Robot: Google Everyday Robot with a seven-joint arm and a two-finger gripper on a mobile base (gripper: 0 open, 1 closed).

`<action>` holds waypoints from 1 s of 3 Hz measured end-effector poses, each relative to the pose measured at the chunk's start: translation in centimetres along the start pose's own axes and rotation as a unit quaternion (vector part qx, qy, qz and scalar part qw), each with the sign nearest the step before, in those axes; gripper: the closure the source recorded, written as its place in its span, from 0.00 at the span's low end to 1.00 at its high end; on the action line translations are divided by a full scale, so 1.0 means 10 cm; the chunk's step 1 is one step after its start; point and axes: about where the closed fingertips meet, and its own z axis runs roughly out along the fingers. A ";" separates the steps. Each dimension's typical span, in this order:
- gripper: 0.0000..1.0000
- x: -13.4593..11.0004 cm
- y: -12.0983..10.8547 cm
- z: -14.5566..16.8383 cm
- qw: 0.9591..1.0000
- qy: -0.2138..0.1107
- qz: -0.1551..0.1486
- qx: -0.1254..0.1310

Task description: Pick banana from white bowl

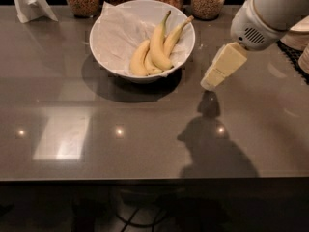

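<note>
A large white bowl (111, 57) lined with crinkled white paper stands at the back middle of the dark table. Several yellow bananas (157, 50) lie in its right half, stems pointing up and right. My gripper (212, 81) hangs on the white arm that comes in from the upper right. It is above the table just right of the bowl and apart from it, pointing down and left.
Glass jars of grains (207, 0) stand in a row behind the bowl. A white napkin holder (30, 3) is at the back left. Stacked plates (300, 35) sit at the right edge. The table's front edge (154, 179) runs across the bottom.
</note>
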 end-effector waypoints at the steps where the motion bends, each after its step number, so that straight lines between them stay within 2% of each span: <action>1: 0.00 -0.50 -0.21 0.32 0.998 -0.034 0.055 0.006; 2: 0.00 -0.49 -0.21 0.31 0.998 -0.034 0.054 0.006; 3: 0.00 -0.74 -0.18 0.41 0.996 -0.056 0.061 0.016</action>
